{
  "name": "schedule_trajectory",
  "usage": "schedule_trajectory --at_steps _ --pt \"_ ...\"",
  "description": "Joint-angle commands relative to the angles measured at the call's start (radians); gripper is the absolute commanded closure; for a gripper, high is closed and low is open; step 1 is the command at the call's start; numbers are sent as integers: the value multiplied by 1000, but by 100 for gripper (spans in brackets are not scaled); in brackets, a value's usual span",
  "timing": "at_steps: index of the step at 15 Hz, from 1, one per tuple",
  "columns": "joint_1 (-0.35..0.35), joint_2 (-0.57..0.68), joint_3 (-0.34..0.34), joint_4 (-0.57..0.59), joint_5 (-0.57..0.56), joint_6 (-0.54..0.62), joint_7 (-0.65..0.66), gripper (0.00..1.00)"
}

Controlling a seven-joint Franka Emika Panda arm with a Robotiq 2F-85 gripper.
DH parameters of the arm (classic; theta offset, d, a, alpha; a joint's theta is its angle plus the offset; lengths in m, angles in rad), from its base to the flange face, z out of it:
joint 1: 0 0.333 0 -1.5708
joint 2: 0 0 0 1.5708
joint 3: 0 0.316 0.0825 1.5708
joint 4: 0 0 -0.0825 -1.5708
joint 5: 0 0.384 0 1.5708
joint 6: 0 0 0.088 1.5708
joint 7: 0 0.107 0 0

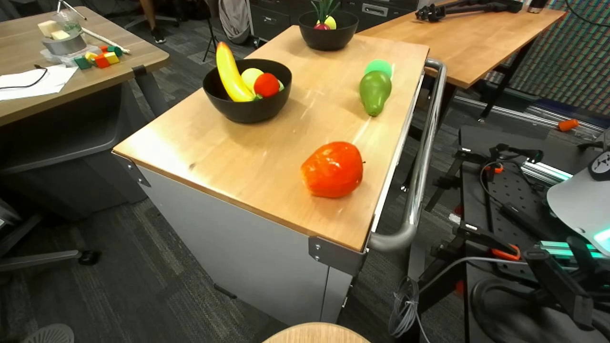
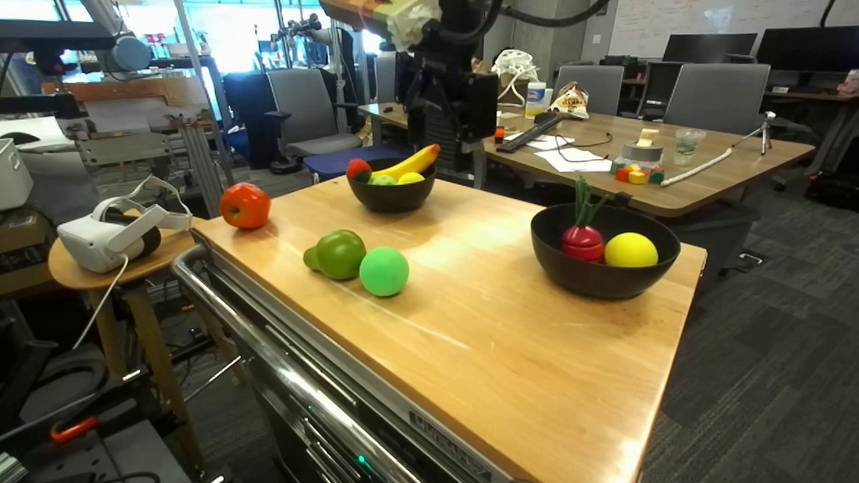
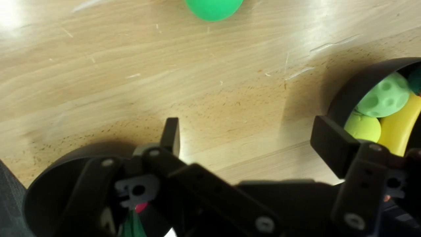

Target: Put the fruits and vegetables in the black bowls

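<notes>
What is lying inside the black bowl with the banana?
The black bowl holds the banana, a red fruit, a yellow ball and a pale green dimpled ball. Anything beneath them is covered and cannot be seen.

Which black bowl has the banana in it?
The black bowl nearer the big red-orange fruit: a yellow banana sticks up above its rim. The other bowl has a red radish-like vegetable and no banana.

In an exterior view, at nine o'clock, a headset (image 2: 121,235) sits on a stool (image 2: 171,246); at one, a tub (image 2: 535,102) stands on a desk (image 2: 748,153).
</notes>
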State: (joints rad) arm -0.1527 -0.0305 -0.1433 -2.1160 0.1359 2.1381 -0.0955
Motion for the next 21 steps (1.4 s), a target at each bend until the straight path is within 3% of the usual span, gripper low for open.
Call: schedule_trajectory --at_steps 1,7,8,11,21 --pt "3 21 -2 11 -27 -83 58 0" --pt "-5 43 -16 -66 -157 -271 289 0" --pt "-5 55 -16 -56 -127 -212 222 0" --pt "-5 63 -16 -63 -130 -217 230 0" --pt "3 201 -6 -67 27 -14 301 0"
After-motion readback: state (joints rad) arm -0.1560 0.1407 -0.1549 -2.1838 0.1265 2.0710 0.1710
